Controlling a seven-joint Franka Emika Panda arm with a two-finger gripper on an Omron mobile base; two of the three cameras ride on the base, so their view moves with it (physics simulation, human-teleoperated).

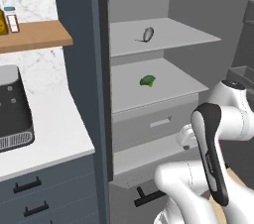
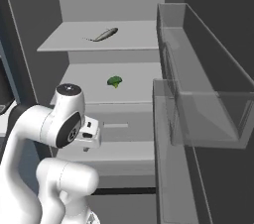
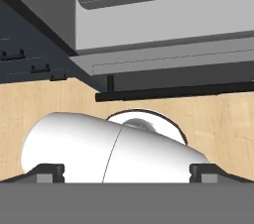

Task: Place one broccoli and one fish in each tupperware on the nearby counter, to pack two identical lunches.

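Hand view is showing the gripper (image 3: 127, 172) spread wide, holding nothing, pointing at the wood floor (image 3: 218, 119). Fridge is standing open: fish (image 1: 148, 34) lying on the upper shelf, broccoli (image 1: 147, 81) on the shelf below. Tupperware isn't identifiable; the counter (image 1: 54, 129) is getting cut off at left.

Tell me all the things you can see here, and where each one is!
fish: one, grey, upper fridge shelf.
broccoli: one, green, shelf below the fish.
drawer: one, grey, under the broccoli shelf.
door bins: two, clear, on the open fridge door at right.
counter: one, white speckled, left of the fridge.
dark box: one, black and grey, on the counter.
wooden shelf: one, brown, on the wall above the counter.
jars: two, one yellowish, one with a white label, on the wooden shelf.
arm: one, white, in front of the fridge.
gripper: one, open, holding nothing, facing the wooden floor.
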